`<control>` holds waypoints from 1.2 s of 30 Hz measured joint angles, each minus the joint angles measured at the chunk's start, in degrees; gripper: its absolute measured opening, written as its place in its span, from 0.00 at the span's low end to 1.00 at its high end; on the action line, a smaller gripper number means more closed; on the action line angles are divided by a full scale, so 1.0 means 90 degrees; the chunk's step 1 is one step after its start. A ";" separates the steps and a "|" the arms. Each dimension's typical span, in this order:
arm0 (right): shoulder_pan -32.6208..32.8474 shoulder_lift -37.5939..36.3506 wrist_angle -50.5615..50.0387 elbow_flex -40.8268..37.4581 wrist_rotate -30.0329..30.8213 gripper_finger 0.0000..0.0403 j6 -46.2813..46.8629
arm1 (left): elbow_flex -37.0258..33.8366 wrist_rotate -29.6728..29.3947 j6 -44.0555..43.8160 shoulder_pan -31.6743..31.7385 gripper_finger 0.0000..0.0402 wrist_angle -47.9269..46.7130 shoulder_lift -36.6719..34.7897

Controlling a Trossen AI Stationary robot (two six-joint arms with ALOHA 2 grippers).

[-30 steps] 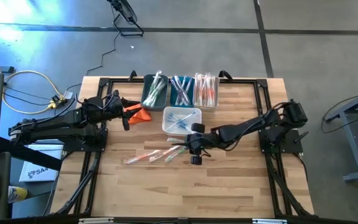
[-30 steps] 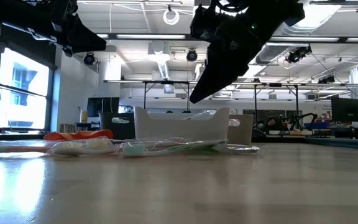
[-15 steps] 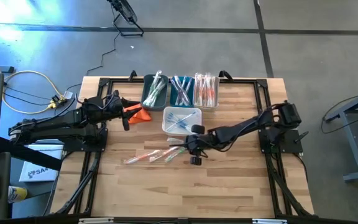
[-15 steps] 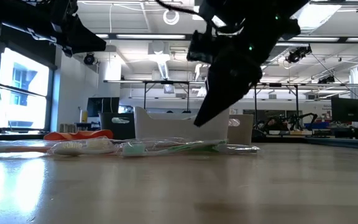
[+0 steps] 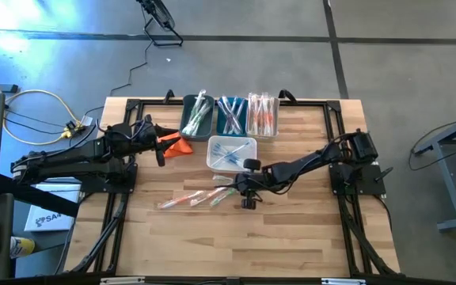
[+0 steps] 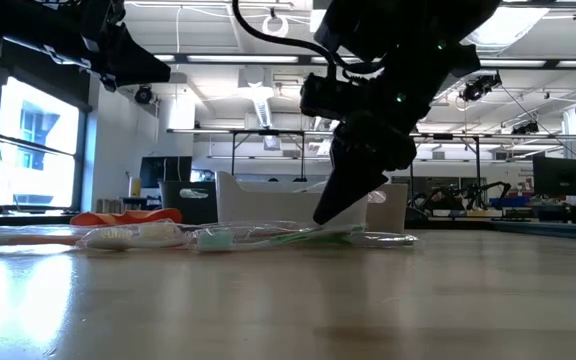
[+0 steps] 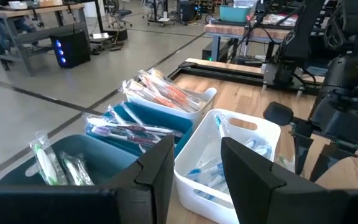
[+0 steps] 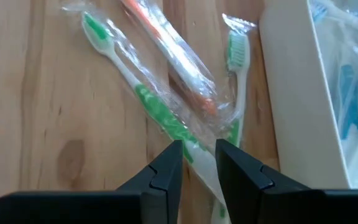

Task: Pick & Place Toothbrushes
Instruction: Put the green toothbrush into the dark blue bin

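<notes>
Down at the table [image 5: 291,237], the right gripper [image 5: 237,190] hangs low over the loose toothbrushes [image 5: 196,197], its tips right at the wrapped bundle. From the wrist, its fingers [image 8: 166,165] stand a narrow gap apart, straddling a green toothbrush [image 8: 148,106] in its clear wrapper, beside an orange toothbrush [image 8: 173,43] and a second green one [image 8: 235,56]. Whether they pinch it I cannot tell. In the low view the gripper [image 6: 328,212] meets the wrappers [image 6: 268,237] on the wood.

Beside it stands the white bin [image 5: 212,162] with blue brushes inside. Behind are three more bins: dark teal, blue [image 5: 229,127] and white [image 5: 261,131].

The left gripper [image 5: 161,142] waits above the table's left rear, by an orange cloth [image 5: 179,146], fingers [image 7: 160,168] parted and holding nothing.
</notes>
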 joint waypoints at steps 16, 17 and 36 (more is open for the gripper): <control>-0.0012 0.0065 0.0114 -0.0238 0.0031 0.22 -0.0004 | 0.0000 0.0000 0.0000 0.0000 0.32 0.0002 0.0000; -0.0012 0.0074 0.0112 -0.0238 0.0037 0.22 -0.0007 | 0.0000 0.0000 0.0000 0.0000 0.32 0.0002 0.0000; 0.0007 0.0073 0.0168 -0.0257 -0.0263 0.22 -0.0123 | 0.0000 0.0000 0.0000 0.0002 0.32 0.0002 -0.0002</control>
